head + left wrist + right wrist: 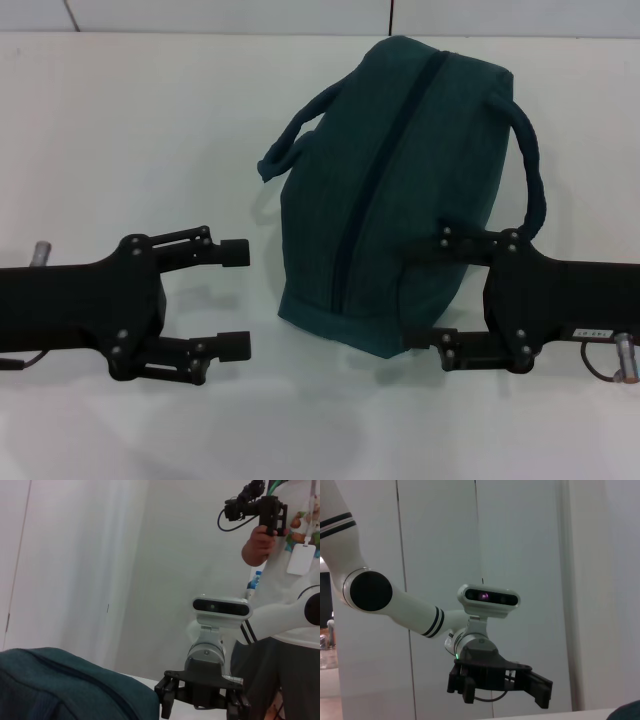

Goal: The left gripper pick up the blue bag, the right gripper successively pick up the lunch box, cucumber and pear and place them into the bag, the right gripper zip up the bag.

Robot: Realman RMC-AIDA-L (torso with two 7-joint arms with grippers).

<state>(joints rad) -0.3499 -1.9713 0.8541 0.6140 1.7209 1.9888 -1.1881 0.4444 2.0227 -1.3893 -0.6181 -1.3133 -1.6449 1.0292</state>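
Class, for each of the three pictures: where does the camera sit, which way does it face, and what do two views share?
Head: looks down at the table, bag, left gripper, right gripper.
Left wrist: faces across the bag to the right gripper and a person.
Right wrist: faces the left gripper before wall panels.
Shared: both wrist views show the opposite gripper.

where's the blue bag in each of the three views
Head view: the dark teal-blue fabric bag lies zipped at table centre, between both black claws.
Left wrist view: its teal fabric fills the lower corner, in front of the right gripper.
Right wrist view: only a teal sliver at the bottom edge; the left gripper, open, hangs beyond.
Shared landmark: the bag's dark zip line, also seen in the left wrist view.
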